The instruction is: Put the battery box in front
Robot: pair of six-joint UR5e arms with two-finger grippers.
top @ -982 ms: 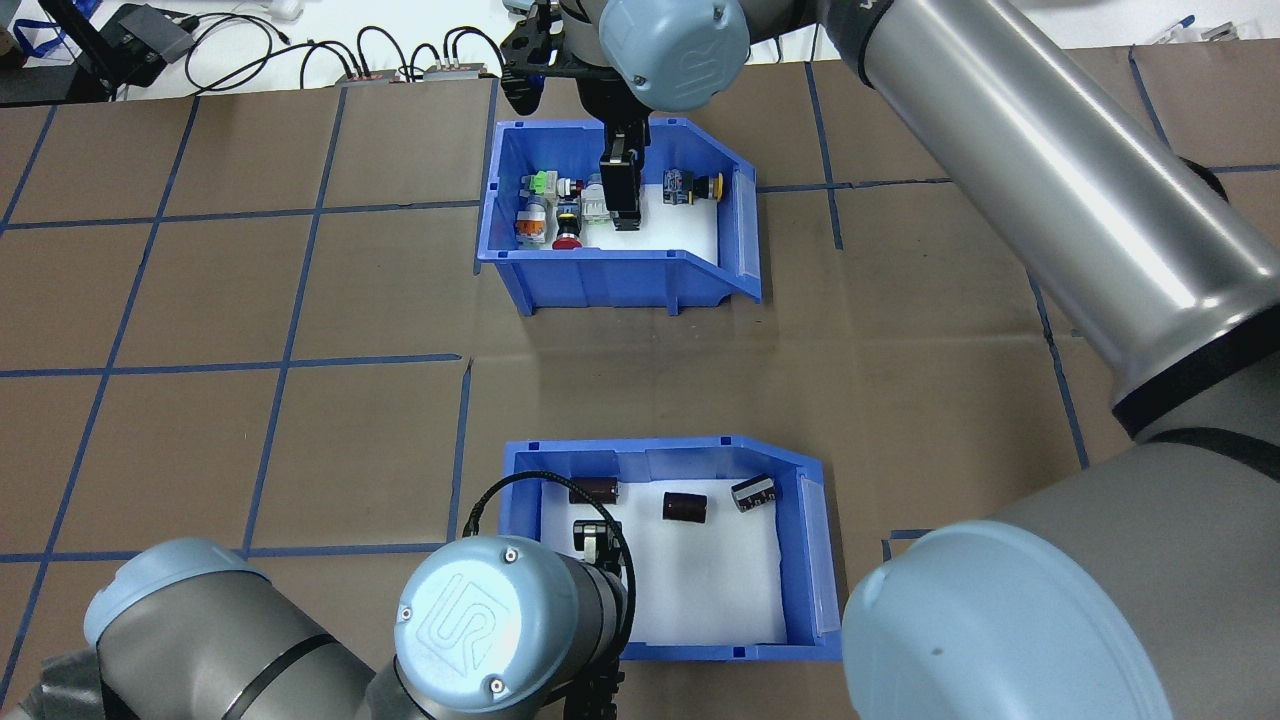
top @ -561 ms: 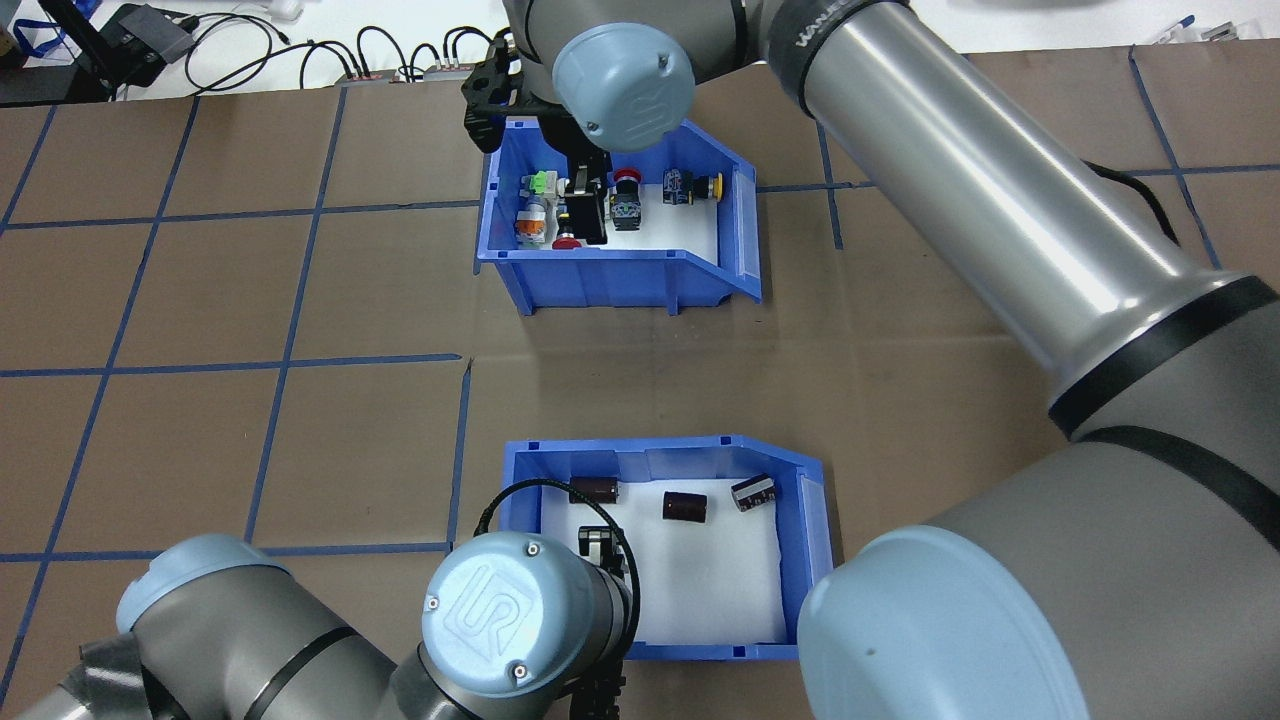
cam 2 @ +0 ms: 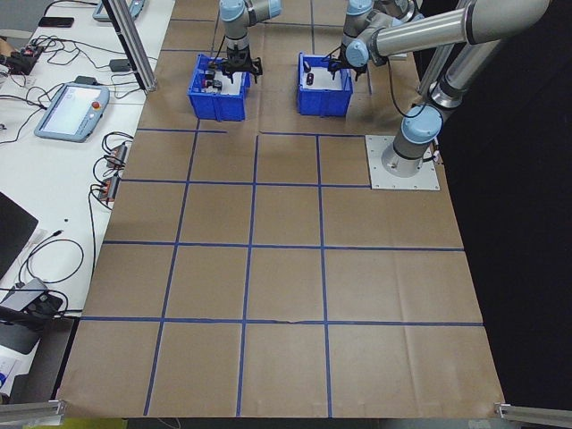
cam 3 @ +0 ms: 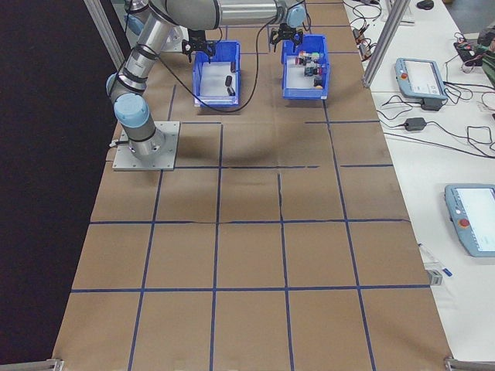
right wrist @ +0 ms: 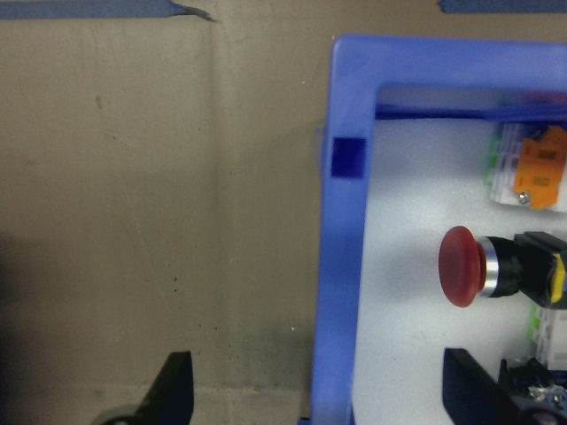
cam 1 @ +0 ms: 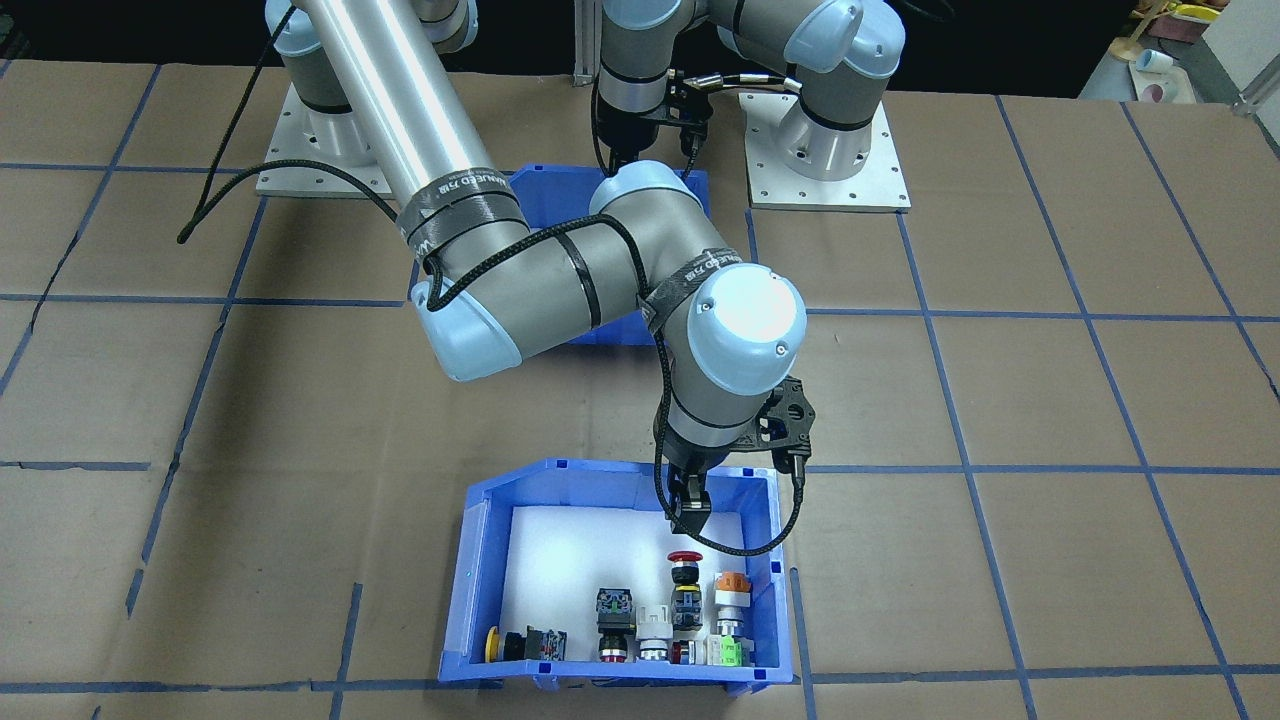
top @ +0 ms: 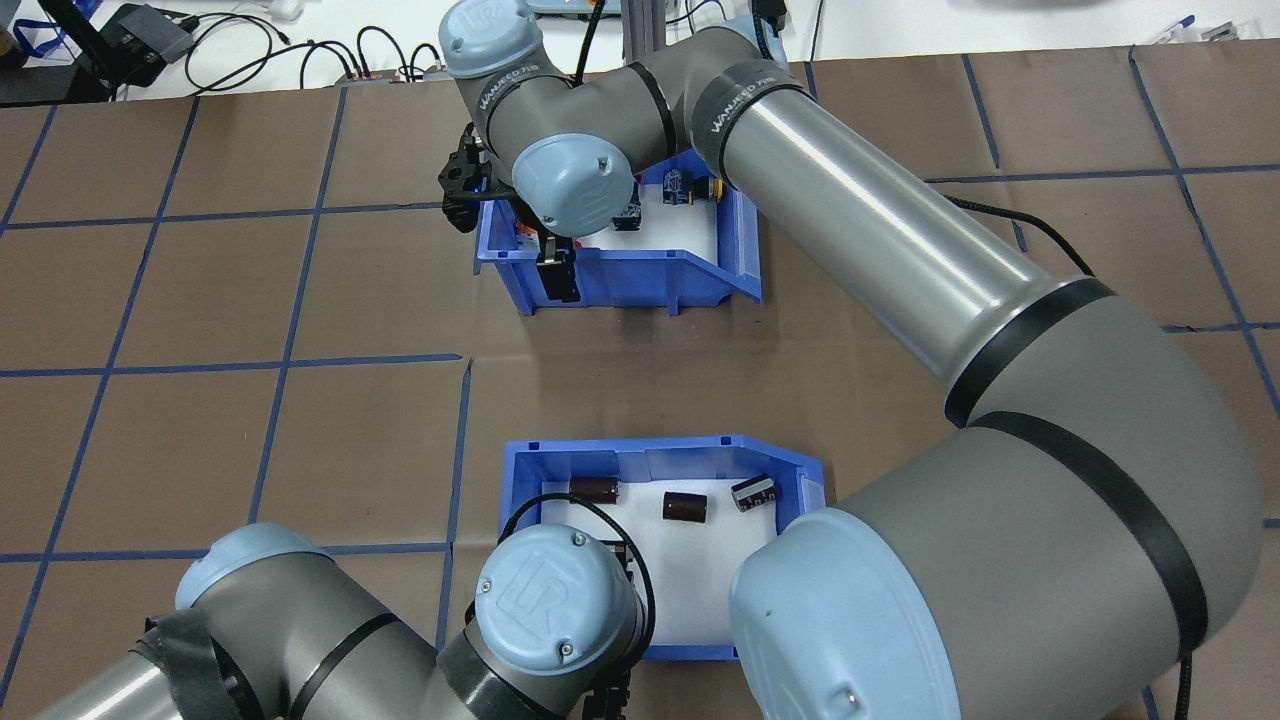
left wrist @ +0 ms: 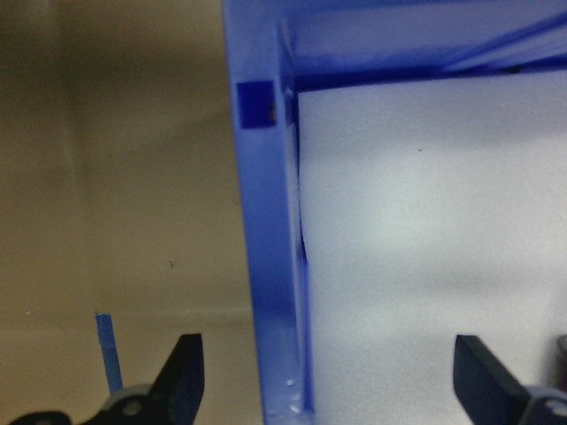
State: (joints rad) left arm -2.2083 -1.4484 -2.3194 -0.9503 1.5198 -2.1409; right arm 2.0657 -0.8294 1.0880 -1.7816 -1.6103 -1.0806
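While the battery box (top: 660, 460) sits on the desk (top: 200, 300) close to the robot's base, with three dark cylinders (top: 684, 507) lying on its white foam liner near the far wall, the left gripper (left wrist: 328, 381) hangs over the box's side wall, its jaws spread wide so that one fingertip is outside the wall and the other above the foam. Farther out on the desk stands the second blue bin (top: 640, 275) holding coloured push-button switches (cam 1: 684, 580). The right gripper (right wrist: 314, 394) is poised over that bin's wall, jaws likewise parted and straddling the rim, with a red mushroom button (right wrist: 462, 266) just inside. Both bins stand apart, in line.
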